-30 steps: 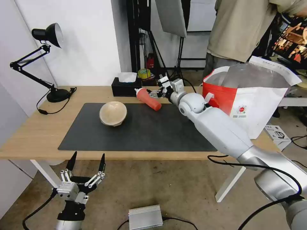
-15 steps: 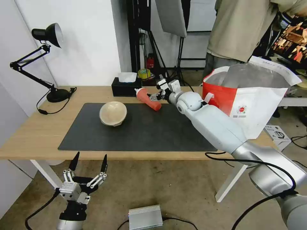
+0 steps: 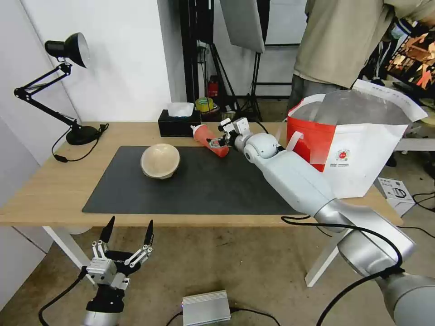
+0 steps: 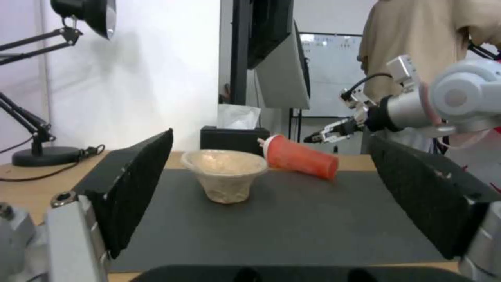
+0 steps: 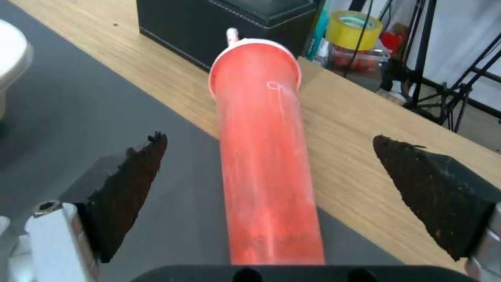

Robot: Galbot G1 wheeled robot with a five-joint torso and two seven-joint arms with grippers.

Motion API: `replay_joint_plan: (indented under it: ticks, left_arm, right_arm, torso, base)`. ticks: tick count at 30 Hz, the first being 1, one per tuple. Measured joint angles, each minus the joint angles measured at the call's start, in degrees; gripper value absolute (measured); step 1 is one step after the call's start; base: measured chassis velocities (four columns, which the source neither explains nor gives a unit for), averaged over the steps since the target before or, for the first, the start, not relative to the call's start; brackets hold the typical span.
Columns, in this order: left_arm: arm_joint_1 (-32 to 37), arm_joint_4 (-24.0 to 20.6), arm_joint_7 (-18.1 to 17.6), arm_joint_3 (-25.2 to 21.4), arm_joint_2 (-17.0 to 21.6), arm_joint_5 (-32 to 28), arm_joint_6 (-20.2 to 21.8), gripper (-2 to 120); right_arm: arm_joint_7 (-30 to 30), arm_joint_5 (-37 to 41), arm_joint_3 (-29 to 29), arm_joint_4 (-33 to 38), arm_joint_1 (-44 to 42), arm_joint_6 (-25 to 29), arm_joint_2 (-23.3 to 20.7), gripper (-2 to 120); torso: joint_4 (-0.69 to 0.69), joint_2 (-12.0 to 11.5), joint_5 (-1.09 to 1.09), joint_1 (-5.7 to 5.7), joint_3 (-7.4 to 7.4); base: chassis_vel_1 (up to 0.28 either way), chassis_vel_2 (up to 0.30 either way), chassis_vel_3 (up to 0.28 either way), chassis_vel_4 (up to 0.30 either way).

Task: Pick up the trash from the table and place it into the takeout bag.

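Cup [image 3: 211, 141] (red, white lid) is seen lying on its side at the table's [image 3: 45, 190] far edge, half on the dark mat [image 3: 199, 190]. Right gripper [image 3: 216, 141] is spread wide above it, nothing clamped. Tan bowl [image 3: 160, 160] is parked upright toward the mat's left end. Takeout bag [image 3: 358, 149] is stood at the right end. Left gripper [image 3: 128, 227] is held up in front of the near edge, open and empty.

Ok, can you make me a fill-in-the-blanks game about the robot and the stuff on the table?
1. The red cup is lying on its ____.
2. The right gripper has its fingers ____ above the cup.
3. The tan bowl sits upright on the dark ____.
4. The left gripper is held up in ____ of the table edge.

Missing words: side; open; mat; front
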Motion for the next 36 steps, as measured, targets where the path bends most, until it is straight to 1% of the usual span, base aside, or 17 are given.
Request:
replay_joint_plan:
  ticks: [8, 21, 36]
  left_arm:
    - [-0.2, 0.6, 0.2, 0.0, 0.0, 0.0, 0.0, 100]
    - [-0.3, 1.1, 0.4, -0.2, 0.0, 0.0, 0.0, 100]
    - [-0.4, 1.4, 0.5, -0.3, 0.0, -0.2, -0.1, 100]
  right_arm:
    - [-1.2, -3.5, 1.0, -4.4, 0.0, 1.5, 2.0, 100]
    - [-2.0, -6.6, 2.4, -9.1, -0.1, 3.3, 3.6, 100]
    - [-2.3, -7.6, 3.3, -11.0, -0.7, 4.1, 4.5, 100]
  torso:
    - [0.00, 0.0, 0.00, 0.00, 0.00]
    - [0.00, 0.0, 0.00, 0.00, 0.00]
    - [0.00, 0.0, 0.00, 0.00, 0.00]
  base:
    - [0.000, 0.000, 0.000, 0.000]
    - [0.000, 0.000, 0.000, 0.000]
    - [0.000, 0.000, 0.000, 0.000]
